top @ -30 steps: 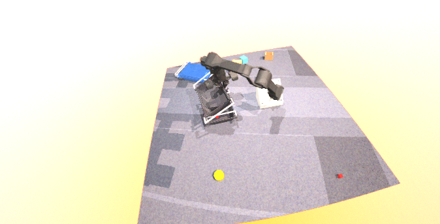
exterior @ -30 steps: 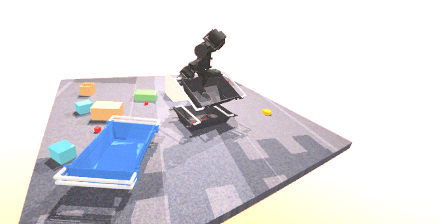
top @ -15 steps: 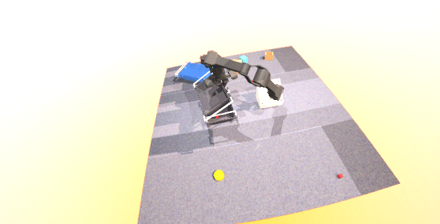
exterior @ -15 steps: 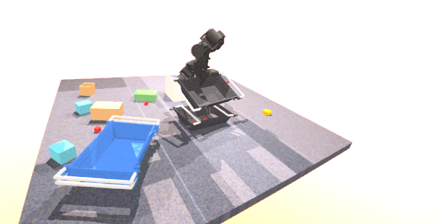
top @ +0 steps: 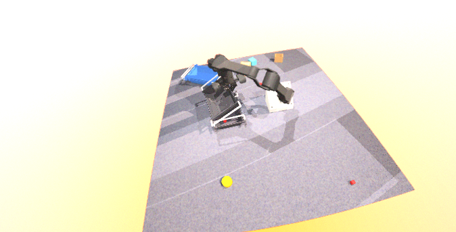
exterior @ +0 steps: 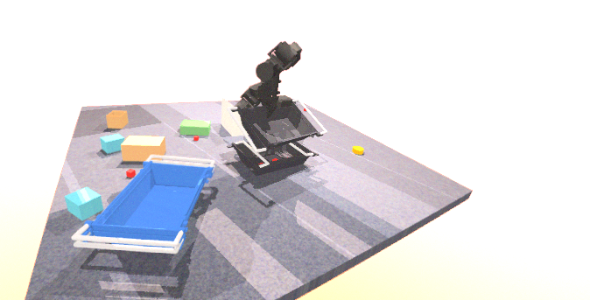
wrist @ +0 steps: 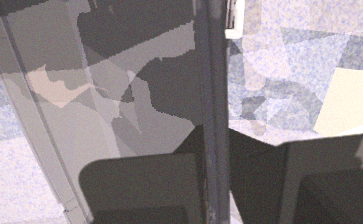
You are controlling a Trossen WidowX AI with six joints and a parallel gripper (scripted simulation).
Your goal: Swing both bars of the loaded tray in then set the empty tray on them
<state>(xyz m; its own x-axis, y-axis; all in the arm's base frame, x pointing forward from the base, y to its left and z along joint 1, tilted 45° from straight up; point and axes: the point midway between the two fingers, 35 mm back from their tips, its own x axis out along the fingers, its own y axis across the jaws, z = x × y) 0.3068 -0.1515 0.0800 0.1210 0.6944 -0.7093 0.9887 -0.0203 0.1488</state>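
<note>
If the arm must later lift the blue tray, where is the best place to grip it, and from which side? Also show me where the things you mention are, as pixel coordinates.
Probably a long side wall of the blue tray (top: 202, 75) (exterior: 159, 205), near mid-length, coming from above with one finger inside. The tray stands open-topped, its long rims look thin and straight, and the white bars sit at the two short ends.

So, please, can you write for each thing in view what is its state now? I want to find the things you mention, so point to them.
End effector (wrist: 207, 130): shut on the empty tray's wall.
Empty black tray (top: 221, 101) (exterior: 280, 121) (wrist: 142, 95): held up, tilted.
Loaded black tray (exterior: 280, 168): on the table, beneath it.
Blue tray (top: 201, 75) (exterior: 159, 205): upright.
</note>
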